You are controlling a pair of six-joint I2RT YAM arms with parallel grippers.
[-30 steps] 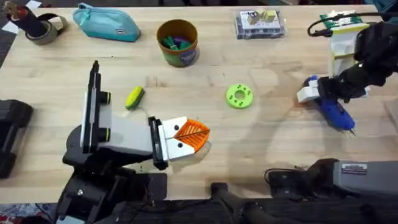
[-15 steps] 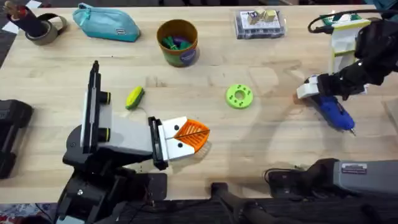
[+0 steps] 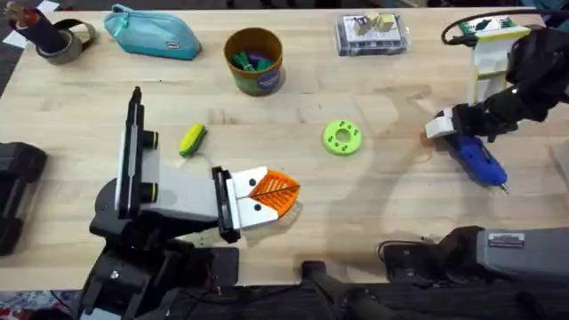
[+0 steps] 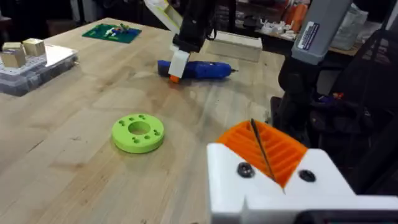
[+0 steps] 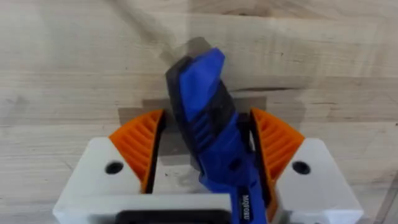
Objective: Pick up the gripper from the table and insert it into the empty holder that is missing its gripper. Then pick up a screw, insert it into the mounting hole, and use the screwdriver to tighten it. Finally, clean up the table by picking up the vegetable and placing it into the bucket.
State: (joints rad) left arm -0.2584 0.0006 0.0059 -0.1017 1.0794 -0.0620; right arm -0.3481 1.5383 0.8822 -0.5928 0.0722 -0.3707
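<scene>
Right gripper (image 3: 442,129) sits at the far right of the table (image 3: 382,204), its white fingers with orange ribbed pads straddling the rear end of the screwdriver (image 3: 476,160). In the right wrist view the blue body (image 5: 208,124) lies between the two pads (image 5: 140,143), with a slim gap on one side and the other pad close against it; whether the jaws actually clamp it I cannot tell. The screwdriver lies flat on the wood, its metal tip pointing toward the near right, the gripper over its far-left end. In the left wrist view the same tool (image 4: 202,70) rests on the table with the right gripper (image 4: 177,65) over one end. Left gripper (image 3: 271,197) is held well above the table at the near left-centre, its orange pads pressed together on nothing, well apart from the screwdriver. Green disc (image 3: 342,137) with holes lies near the table's middle, between the two grippers. The vegetable (image 3: 192,140), yellow with green husk, lies left of the disc, just beyond the left arm. The bucket (image 3: 253,60) stands at the far edge, centre-left, with a teal pouch (image 3: 151,34) to its left.
</scene>
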